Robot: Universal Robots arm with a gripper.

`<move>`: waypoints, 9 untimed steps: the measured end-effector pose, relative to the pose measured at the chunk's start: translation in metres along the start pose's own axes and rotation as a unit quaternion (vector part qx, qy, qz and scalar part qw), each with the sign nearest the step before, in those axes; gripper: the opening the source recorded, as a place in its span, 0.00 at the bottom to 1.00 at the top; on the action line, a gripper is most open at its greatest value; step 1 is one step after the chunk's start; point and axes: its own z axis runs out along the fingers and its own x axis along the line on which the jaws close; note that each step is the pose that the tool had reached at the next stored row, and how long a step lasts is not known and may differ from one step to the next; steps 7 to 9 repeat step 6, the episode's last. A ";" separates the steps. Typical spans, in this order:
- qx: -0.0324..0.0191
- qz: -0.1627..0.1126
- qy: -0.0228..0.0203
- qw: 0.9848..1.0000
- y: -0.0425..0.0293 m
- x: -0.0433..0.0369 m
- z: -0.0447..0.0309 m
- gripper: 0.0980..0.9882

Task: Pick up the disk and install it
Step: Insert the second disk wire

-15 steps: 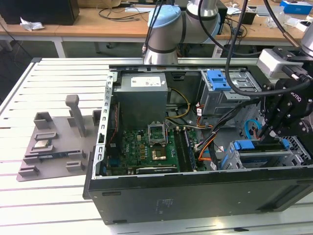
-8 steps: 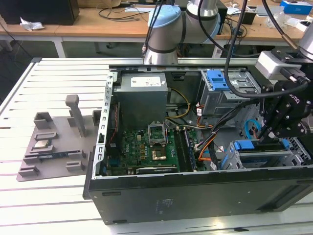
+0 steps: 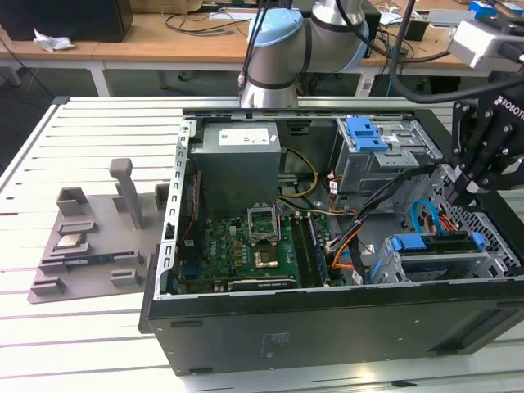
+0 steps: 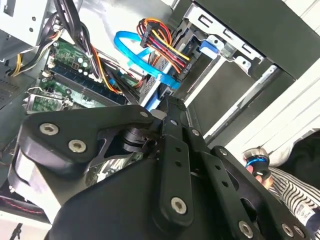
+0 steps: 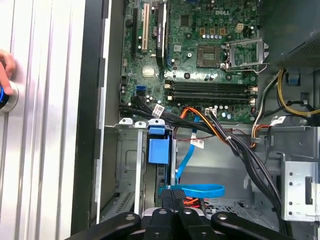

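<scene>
The disk (image 3: 407, 243) lies in the drive cage at the near corner of the open computer case, on the exterior view's right, with its blue carrier facing the motherboard. In the first wrist view the carrier's blue tab (image 5: 159, 150) sits between the cage's metal rails. My gripper (image 3: 460, 195) hangs over the case's right end, just above and behind the disk, beside the blue data cable (image 5: 200, 190) and the coloured power wires. Its fingers (image 5: 167, 200) are shut together with nothing between them. In the second wrist view the gripper (image 4: 170, 107) points down toward the cage.
The case (image 3: 327, 327) holds a grey power supply (image 3: 237, 160), the motherboard (image 3: 254, 246) and an upper drive bay with a blue latch (image 3: 366, 133). A grey fixture (image 3: 90, 237) stands on the slatted table at the left. A person's hand (image 4: 257, 165) rests beside the case.
</scene>
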 end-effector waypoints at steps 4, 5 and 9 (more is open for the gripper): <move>0.000 0.000 0.000 1.000 0.0000 0.0000 -0.0008 0.01; 0.000 0.000 0.000 1.000 0.0000 0.0000 -0.0007 0.01; 0.000 0.000 0.000 1.000 0.0000 0.0000 -0.0008 0.01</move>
